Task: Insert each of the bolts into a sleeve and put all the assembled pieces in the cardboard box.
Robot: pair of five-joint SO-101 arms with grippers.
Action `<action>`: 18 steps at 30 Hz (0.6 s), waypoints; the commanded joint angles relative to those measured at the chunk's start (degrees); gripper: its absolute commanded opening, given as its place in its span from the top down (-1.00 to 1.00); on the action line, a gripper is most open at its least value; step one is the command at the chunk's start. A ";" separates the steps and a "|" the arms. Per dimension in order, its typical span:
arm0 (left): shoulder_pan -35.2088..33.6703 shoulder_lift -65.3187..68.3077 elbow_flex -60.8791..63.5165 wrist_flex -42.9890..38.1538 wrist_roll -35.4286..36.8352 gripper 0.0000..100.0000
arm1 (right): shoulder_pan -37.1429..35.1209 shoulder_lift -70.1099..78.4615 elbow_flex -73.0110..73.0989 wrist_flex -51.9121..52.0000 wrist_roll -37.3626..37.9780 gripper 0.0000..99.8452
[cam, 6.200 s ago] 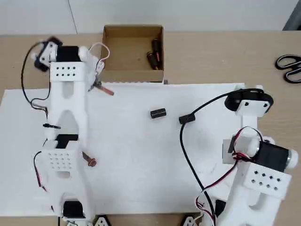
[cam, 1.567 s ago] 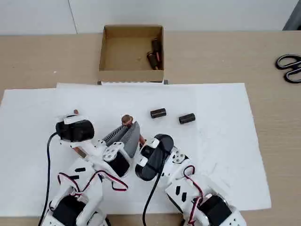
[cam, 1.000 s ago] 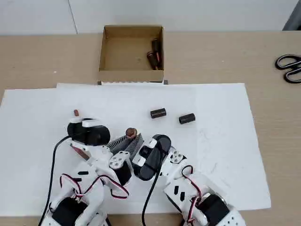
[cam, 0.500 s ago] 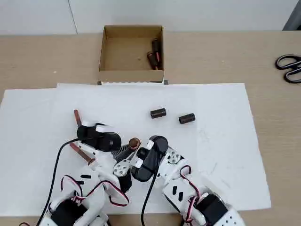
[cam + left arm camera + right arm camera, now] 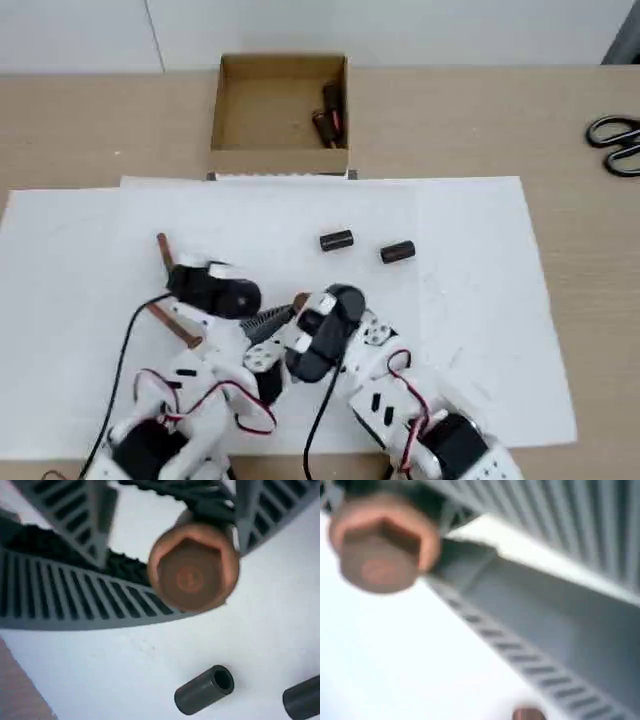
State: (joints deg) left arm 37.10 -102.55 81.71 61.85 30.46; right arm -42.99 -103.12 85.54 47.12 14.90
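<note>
My left gripper (image 5: 274, 320) is open around a copper bolt (image 5: 300, 298) near the front middle of the white sheet. The hexagonal head of the bolt (image 5: 194, 572) sits between ridged grey fingers (image 5: 90, 602). My right gripper (image 5: 303, 322) is pressed close against it, and the same bolt head (image 5: 382, 550) looms right beside it. Two black sleeves (image 5: 336, 240) (image 5: 397, 252) lie farther back on the sheet; the nearer sleeve (image 5: 205, 690) lies on its side. Two loose bolts (image 5: 162, 246) (image 5: 174, 325) lie by the left arm. The cardboard box (image 5: 232, 110) holds assembled pieces (image 5: 327, 110).
Scissors (image 5: 615, 143) lie on the bare wood at the far right. A large white paper sheet (image 5: 470, 300) covers the work area, with free room on its right half. Black cables trail from both wrist cameras near the front edge.
Both arms, spread apart six seconds ago, have come together at the front. Over the last second the left gripper barely moved, staying against the right gripper.
</note>
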 commanded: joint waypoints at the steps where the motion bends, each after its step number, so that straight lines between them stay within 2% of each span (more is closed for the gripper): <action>1: 1.85 0.53 -0.13 0.26 -0.44 0.53 | -0.04 -0.57 -1.93 -3.47 0.18 0.99; 13: 1.58 0.53 -10.07 0.35 -0.53 0.54 | -0.04 -0.57 1.41 -3.82 0.18 0.99; 18: -3.52 0.62 -11.74 0.26 -4.04 0.54 | -0.04 -0.57 2.11 -3.82 0.18 0.99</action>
State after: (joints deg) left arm 36.04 -101.76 73.01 62.37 28.44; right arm -43.16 -103.30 87.91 44.84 14.64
